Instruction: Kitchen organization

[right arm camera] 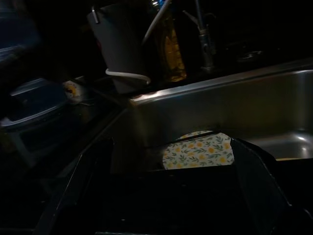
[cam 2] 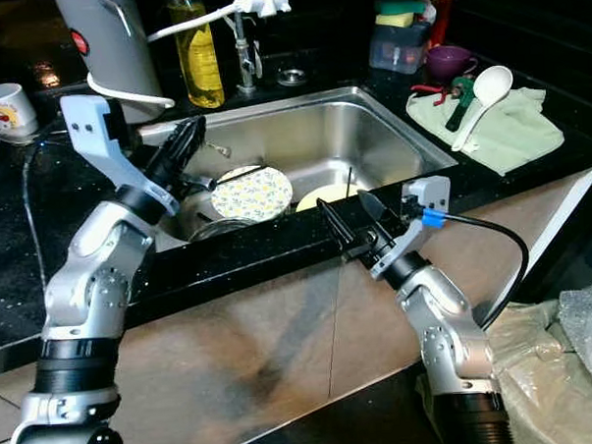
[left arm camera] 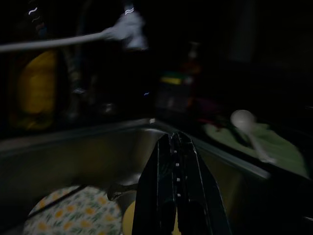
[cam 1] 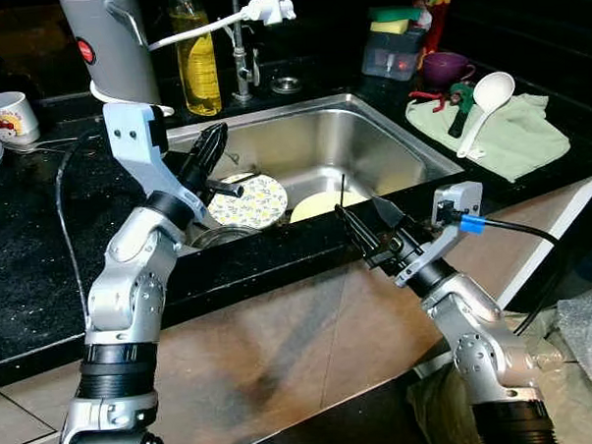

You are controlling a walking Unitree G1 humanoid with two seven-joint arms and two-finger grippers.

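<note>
Steel sink (cam 1: pixel 391 139) holds a flowered plate (cam 1: pixel 254 199) beside a yellow plate (cam 1: pixel 320 203). Left gripper (cam 1: pixel 210 147) hangs over the sink's left edge, fingers pressed together, plainest in its wrist view. Right gripper (cam 1: pixel 363 224) sits at the front rim, fingers spread wide; its wrist view also catches the grey jug (right arm camera: pixel 122 44).

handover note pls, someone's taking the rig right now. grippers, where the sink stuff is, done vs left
Left gripper: shut, empty, poised over the sink's left end above the floral plate.
Right gripper: open, empty, at the sink's front edge.
In the sink: floral plate leaning on a glass bowl, yellow plate beside it.
Right counter: white ladle on the green cloth, purple cup behind.
Left counter: mug.
Done: nothing lifted from the sink, as far as shows.
Left: probably take out the plates and bowl.
</note>
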